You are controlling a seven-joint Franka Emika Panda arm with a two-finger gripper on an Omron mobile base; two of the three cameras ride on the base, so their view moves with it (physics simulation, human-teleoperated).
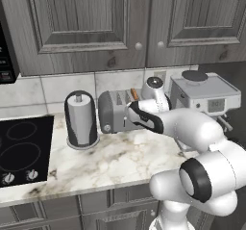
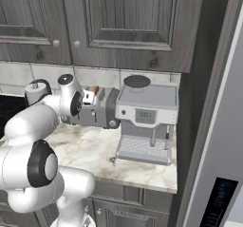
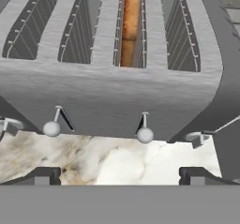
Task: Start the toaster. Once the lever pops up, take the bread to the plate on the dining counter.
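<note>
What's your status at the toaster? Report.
Gripper open, empty, hovering just in front of toaster. Bread sits in third slot from left. Both levers clear ahead, nothing in the way.

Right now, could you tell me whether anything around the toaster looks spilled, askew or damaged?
Nothing stands out. The toaster sits squarely on the counter, and the bread stands upright in one slot.

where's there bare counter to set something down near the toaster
Bare marble lies in front of the wide grey metallic toaster and the dark cylindrical paper-towel holder, out to the counter's front edge, bordered left by the black cooktop. The back is crowded: holder, toaster and silver coffee machine stand close together, the open gripper hovering before the toaster.
</note>
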